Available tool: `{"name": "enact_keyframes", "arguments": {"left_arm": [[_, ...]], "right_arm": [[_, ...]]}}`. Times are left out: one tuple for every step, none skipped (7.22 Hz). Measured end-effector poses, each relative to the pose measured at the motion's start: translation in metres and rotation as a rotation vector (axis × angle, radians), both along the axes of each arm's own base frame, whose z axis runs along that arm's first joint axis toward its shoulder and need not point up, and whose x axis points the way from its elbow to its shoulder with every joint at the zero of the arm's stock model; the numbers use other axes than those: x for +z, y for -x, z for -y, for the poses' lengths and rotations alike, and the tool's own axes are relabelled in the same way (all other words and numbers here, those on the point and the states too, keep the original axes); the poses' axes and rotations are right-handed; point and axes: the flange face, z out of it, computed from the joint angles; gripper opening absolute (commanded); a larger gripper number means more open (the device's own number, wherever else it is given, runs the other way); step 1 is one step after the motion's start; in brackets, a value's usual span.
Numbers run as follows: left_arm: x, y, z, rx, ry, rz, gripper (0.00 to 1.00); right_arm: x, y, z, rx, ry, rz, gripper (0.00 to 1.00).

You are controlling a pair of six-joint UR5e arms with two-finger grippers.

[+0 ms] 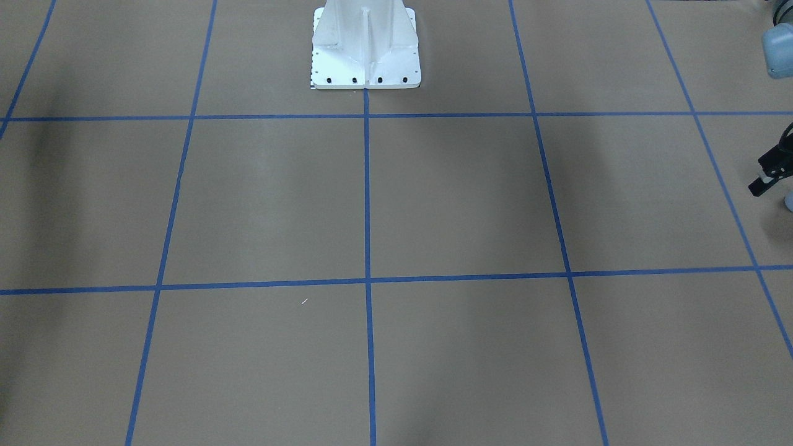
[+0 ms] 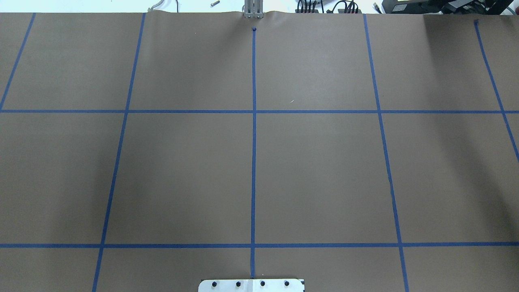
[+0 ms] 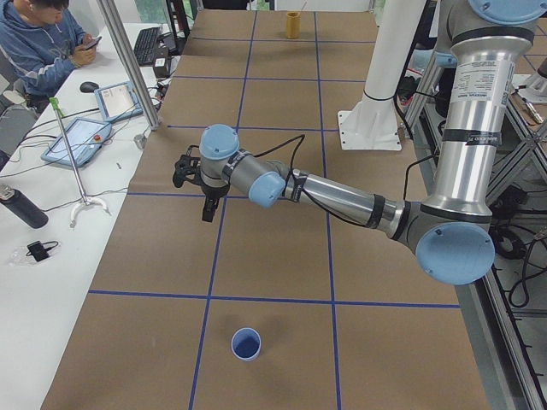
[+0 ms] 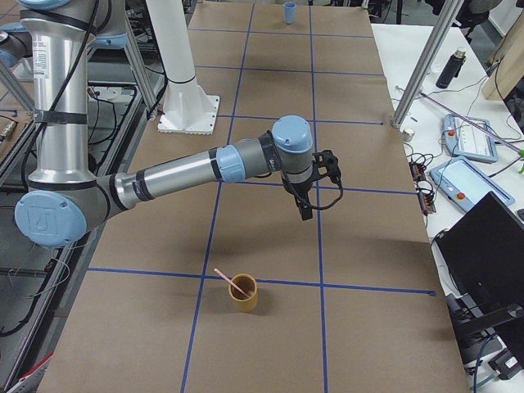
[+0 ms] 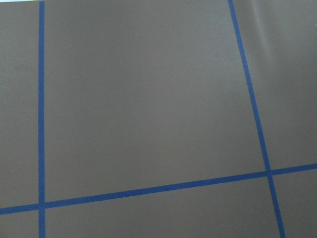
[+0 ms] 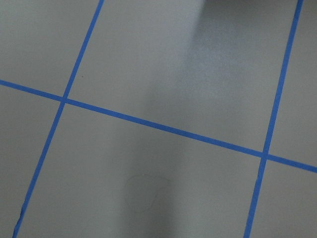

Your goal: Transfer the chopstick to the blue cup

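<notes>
The blue cup (image 3: 246, 343) stands upright near the robot's left end of the surface (image 2: 182, 170). Its inside looks dark blue. It sits alone in one taped square, just past a blue tape line (image 3: 256, 299).

The left gripper (image 3: 206, 215) hangs above the surface with its fingers pointing down. It is well apart from the blue cup. I cannot tell if its fingers are spread or pressed together.

The white base (image 1: 365, 49) stands in the middle of the robot's side.

The right gripper (image 4: 305, 214) also hangs above the surface, pointing down. I cannot tell how its fingers stand either.

Near the robot's right end stands a tan cup (image 4: 243, 299). The chopstick (image 4: 223, 276) is inside it. It leans, and its top end sticks out over the rim toward the robot's side. The tan cup sits just beside a tape line.

The two cups are far apart, one near each end. Many brown taped squares lie between them. A metal pole (image 4: 417, 74) stands at the middle of the far long edge.
</notes>
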Motion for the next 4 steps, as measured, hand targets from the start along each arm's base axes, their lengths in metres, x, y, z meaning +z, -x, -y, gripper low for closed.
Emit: {"name": "enact_keyframes", "arguments": {"left_arm": [[-0.002, 0.0, -0.006, 0.004, -0.001, -0.005, 0.98], [-0.002, 0.001, -0.013, 0.004, 0.001, -0.005, 0.98], [0.002, 0.002, -0.018, 0.003, 0.011, -0.005, 0.98], [0.009, 0.002, -0.022, 0.005, 0.022, -0.005, 0.98]], "right_arm": [[0.007, 0.001, -0.012, 0.005, 0.017, -0.002, 1.0], [0.017, 0.0, -0.031, 0.007, 0.015, -0.002, 1.0], [0.027, -0.001, -0.044, 0.007, -0.003, 0.0, 1.0], [0.038, -0.001, -0.048, 0.004, -0.029, 0.003, 1.0]]}}
